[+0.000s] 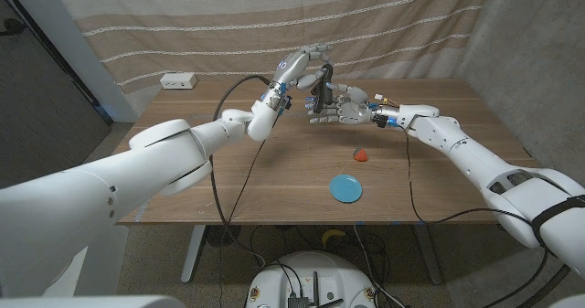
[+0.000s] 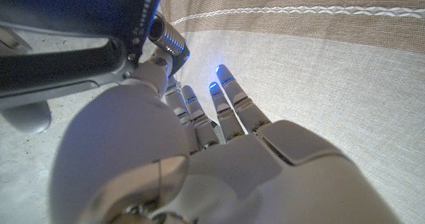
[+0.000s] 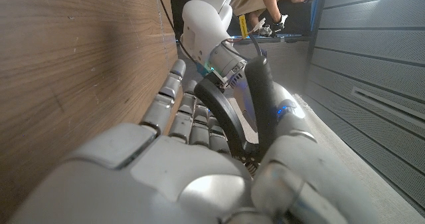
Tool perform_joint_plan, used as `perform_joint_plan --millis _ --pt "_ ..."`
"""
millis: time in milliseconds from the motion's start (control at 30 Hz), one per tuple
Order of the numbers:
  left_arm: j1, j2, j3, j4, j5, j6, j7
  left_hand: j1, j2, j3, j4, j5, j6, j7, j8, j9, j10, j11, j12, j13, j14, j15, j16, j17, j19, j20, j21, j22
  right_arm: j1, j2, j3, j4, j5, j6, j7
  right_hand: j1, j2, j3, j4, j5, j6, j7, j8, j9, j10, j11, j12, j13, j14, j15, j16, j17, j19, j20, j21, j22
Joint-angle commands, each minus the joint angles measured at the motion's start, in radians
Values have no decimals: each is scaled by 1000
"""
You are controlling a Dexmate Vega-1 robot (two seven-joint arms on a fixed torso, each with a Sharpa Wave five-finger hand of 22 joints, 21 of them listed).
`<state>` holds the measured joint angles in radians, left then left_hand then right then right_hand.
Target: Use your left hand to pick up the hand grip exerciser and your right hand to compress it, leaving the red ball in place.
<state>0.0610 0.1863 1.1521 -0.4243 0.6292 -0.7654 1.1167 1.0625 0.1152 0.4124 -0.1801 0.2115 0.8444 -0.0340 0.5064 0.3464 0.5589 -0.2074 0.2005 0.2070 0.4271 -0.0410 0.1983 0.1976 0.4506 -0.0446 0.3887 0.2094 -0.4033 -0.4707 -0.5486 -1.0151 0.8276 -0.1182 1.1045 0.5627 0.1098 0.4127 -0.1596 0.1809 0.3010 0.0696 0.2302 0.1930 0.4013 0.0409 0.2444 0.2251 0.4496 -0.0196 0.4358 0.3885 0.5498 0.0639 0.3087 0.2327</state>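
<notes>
Black and springy, the hand grip exerciser (image 1: 319, 90) is up in the air over the far middle of the wooden table (image 1: 274, 180), held by the left hand (image 1: 304, 70) at its top. The right hand (image 1: 345, 105) wraps its fingers around the handles. The red ball (image 1: 360, 154) sits on the table nearer, just beyond a blue plate (image 1: 345, 188).

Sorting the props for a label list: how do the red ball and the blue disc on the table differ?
The red ball is small and rounded, standing up off the wood; the blue disc is wider and lies flat. The ball sits farther from the robot, nearer the right hand; the disc lies closer to the table's near edge. Both rest untouched on the table, apart from each other.
</notes>
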Motion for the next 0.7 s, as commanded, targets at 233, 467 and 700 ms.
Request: perform_joint_plan --millis 233,467,700 --pt "12 2 -45 -14 40 -14 0 5 9 -2 7 6 16 -31 223 178 5 -16 4 3 5 -188 2 6 -5 -42 8 0 2 -45 -24 -88 -59 -41 -107 228 69 28 -10 39 121 -58 22 13 98 -183 82 113 28 -193 245 326 -73 -65 73 59" --pt "29 10 -90 -39 86 -24 0 -3 7 -6 8 4 16 -56 227 168 9 -17 6 6 11 -191 4 7 -5 -49 13 0 -14 -63 -21 -135 -66 -45 -164 320 90 87 10 57 264 -94 72 34 197 -218 176 211 81 -205 322 455 -86 -101 117 66" --pt "44 14 -134 -54 123 -31 0 0 9 -3 5 4 12 -42 232 164 8 -16 6 6 10 -191 2 7 -7 -48 16 -1 -44 -78 -4 -187 -54 -48 -235 346 80 105 15 51 409 -97 153 101 339 -193 324 356 186 -202 406 600 -56 -122 194 77"
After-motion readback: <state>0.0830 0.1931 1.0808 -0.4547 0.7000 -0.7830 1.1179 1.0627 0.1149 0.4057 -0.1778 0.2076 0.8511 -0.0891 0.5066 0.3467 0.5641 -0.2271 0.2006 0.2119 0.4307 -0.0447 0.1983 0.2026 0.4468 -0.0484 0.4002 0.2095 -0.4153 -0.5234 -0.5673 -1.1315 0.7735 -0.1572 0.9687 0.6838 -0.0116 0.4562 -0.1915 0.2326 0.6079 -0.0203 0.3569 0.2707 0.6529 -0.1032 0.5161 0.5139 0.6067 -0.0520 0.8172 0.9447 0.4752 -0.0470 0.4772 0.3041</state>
